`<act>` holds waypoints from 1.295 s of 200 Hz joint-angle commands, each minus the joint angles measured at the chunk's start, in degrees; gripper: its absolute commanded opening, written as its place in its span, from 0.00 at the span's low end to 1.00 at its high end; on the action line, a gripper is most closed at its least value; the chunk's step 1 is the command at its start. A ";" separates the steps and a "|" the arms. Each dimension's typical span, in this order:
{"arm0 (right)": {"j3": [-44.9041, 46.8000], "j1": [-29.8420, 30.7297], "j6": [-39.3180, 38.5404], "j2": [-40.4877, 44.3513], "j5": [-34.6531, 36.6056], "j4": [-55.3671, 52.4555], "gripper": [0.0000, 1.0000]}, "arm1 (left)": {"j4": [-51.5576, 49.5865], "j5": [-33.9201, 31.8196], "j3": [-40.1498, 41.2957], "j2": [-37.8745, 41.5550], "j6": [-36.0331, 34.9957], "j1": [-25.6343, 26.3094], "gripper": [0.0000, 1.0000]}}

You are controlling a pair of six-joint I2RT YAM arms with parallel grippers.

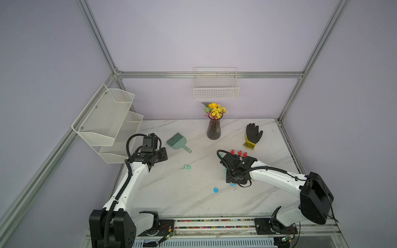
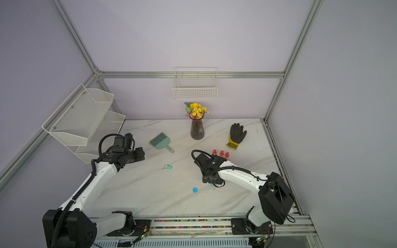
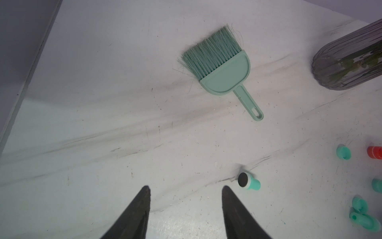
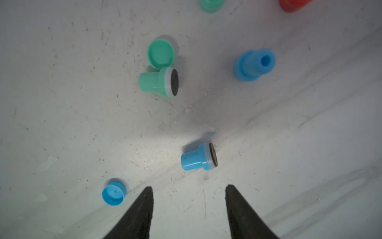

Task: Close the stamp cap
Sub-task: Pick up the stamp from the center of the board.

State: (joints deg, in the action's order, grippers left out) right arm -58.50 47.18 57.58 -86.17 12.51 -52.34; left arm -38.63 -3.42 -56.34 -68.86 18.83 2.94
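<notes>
Just ahead of the right gripper, a blue stamp lies on its side on the marble table, dark pad bare, uncapped. Jaws spread well apart, nothing between them, touching nothing. Loose blue cap sits just outside one jaw, near its tip. Farther ahead: green stamp touching a green cap. Left gripper likewise parted and empty; second green stamp just beyond one tip. White mark on the right wrist housing, too small to read.
</notes>
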 commanded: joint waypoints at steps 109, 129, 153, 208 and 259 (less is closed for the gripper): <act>5.74 1.54 34.26 -8.49 1.35 10.91 0.48 | 0.88 0.96 -1.14 1.71 -1.35 -0.52 0.56; 5.97 1.56 33.68 -9.19 2.16 10.82 0.44 | 0.85 0.70 -1.14 1.71 -1.36 -0.48 0.56; 6.42 1.52 32.02 -9.21 2.74 11.03 0.39 | 0.75 0.39 -1.08 1.89 -1.34 -0.55 0.56; 6.23 1.54 26.82 -9.19 4.18 10.92 0.23 | 0.69 -0.01 -1.06 1.89 -1.42 -0.48 0.56; 5.92 1.58 15.76 -4.81 6.93 11.98 0.13 | 1.26 4.09 -1.23 1.53 -3.18 -0.43 0.56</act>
State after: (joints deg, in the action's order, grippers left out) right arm -52.86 48.45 80.44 -94.19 16.56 -41.54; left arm -38.63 -2.63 -56.34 -68.20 18.59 2.94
